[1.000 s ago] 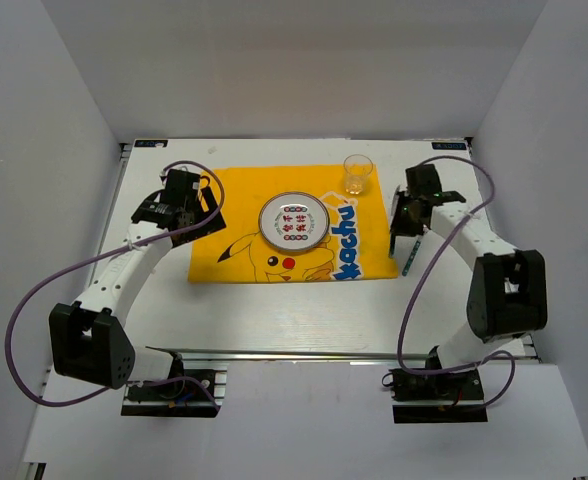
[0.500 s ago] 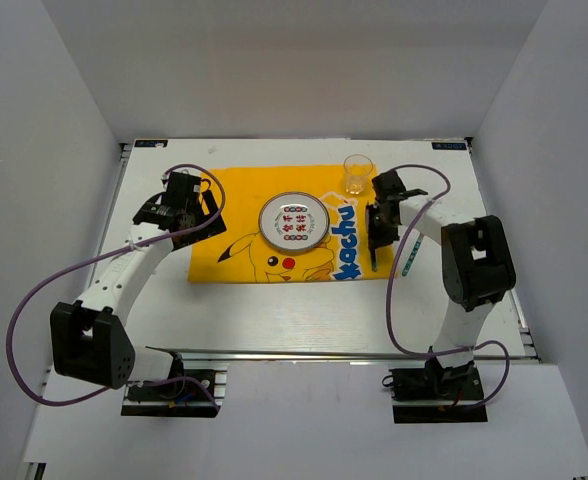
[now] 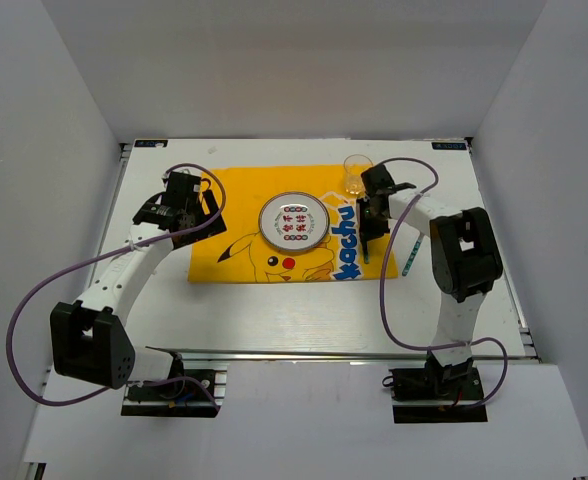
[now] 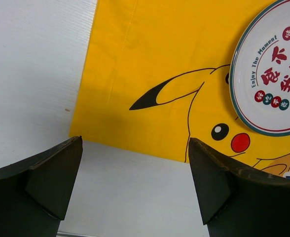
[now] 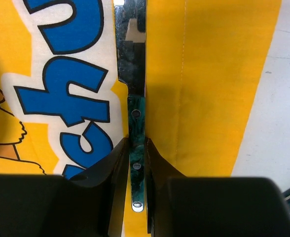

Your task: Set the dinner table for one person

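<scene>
White desk (image 3: pixel 274 310), metal rail in front, long axis left-right; yellow cloth (image 3: pixel 234 200) on it. We see right end effector (image 5: pixel 136 143) grasping knife (image 5: pixel 131 54), left end effector (image 4: pixel 135 142) released.

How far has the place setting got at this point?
Done: Pikachu cloth spread on the dinner table, plate at its centre, glass at its far right corner. In hand: the right pincer grips a green-handled knife over the cloth, right of the plate. Remaining: laying it down, then the teal-handled utensil lying beside the cloth. The left pincer is open, empty.
</scene>
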You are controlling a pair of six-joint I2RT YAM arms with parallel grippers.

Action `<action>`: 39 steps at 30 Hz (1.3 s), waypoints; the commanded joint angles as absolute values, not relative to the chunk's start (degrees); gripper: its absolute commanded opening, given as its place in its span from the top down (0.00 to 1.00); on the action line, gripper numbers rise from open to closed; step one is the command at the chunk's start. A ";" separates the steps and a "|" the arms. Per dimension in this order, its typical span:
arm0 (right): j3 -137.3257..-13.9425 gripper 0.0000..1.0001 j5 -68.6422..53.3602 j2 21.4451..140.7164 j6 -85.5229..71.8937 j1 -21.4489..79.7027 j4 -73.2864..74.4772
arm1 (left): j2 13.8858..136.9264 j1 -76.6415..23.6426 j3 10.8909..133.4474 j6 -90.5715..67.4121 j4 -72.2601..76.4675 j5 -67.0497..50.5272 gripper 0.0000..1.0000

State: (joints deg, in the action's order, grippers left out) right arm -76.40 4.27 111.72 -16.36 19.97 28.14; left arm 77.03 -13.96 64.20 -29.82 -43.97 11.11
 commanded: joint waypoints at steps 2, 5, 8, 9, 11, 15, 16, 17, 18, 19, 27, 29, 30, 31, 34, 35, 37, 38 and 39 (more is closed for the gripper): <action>-74.98 1.00 5.97 110.40 -18.36 20.21 27.42 | 74.97 -13.80 64.07 -29.09 -42.71 10.20 0.02; -73.48 1.00 6.06 109.25 -18.89 20.30 26.72 | 75.15 -13.80 64.07 -29.00 -42.80 9.84 0.02; -73.39 1.00 6.42 108.81 -18.98 20.13 27.51 | 74.97 -13.80 64.07 -29.00 -42.72 9.84 0.02; -73.13 1.00 6.42 108.55 -18.98 20.13 27.60 | 74.88 -13.80 63.99 -29.00 -42.63 9.84 0.02; -72.42 1.00 6.06 107.58 -18.90 20.39 27.51 | 74.80 -13.80 63.98 -29.00 -42.71 9.84 0.02; -71.37 1.00 6.50 106.09 -18.54 20.48 27.86 | 74.62 -13.80 63.98 -29.00 -42.63 9.76 0.02; -71.11 1.00 6.50 105.56 -18.63 20.48 27.95 | 74.53 -13.80 63.90 -29.00 -42.63 9.76 0.02; -70.58 1.00 6.50 105.30 -18.72 20.65 27.69 | 74.44 -13.80 63.90 -29.09 -42.71 9.76 0.02; -70.23 1.00 6.33 105.12 -18.72 20.48 27.51 | 74.53 -13.80 63.90 -29.09 -42.71 9.84 0.02; -70.05 1.00 6.24 105.03 -18.72 20.57 27.34 | 74.44 -13.80 63.90 -29.09 -42.63 9.76 0.02; -72.94 0.68 6.50 106.61 -18.46 20.57 28.65 | 74.44 -14.32 63.90 -29.09 -42.71 10.28 0.02; -73.56 0.30 6.59 105.91 -18.54 20.57 29.18 | 74.35 -14.33 63.90 -29.00 -42.71 10.28 0.02; -74.00 0.26 6.94 104.52 -18.63 20.39 29.44 | 74.44 -14.33 63.90 -29.00 -42.63 10.28 0.02; -74.09 0.15 7.29 103.72 -18.98 20.39 29.36 | 74.44 -14.33 63.90 -29.00 -42.63 10.20 0.02; -73.92 0.11 10.01 99.76 -19.51 19.86 29.18 | 74.44 -14.33 63.90 -29.00 -42.63 10.02 0.02; -73.83 0.11 12.19 98.97 -19.60 19.25 29.18 | 74.53 -14.33 63.90 -29.00 -42.54 9.76 0.02; -74.35 0.11 13.96 98.35 -19.60 18.46 30.49 | 74.44 -14.33 63.81 -28.92 -42.45 9.41 0.02; -74.53 0.11 14.93 98.44 -19.69 17.33 30.93 | 74.53 -14.33 63.81 -28.92 -42.45 9.23 0.02; -74.44 0.11 15.81 98.61 -20.30 16.97 31.81 | 74.44 -14.33 63.72 -28.92 -42.45 9.23 0.02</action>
State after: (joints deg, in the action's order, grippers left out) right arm -72.51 10.74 99.98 -19.22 18.98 29.47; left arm 76.60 -14.06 64.20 -29.39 -43.27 9.96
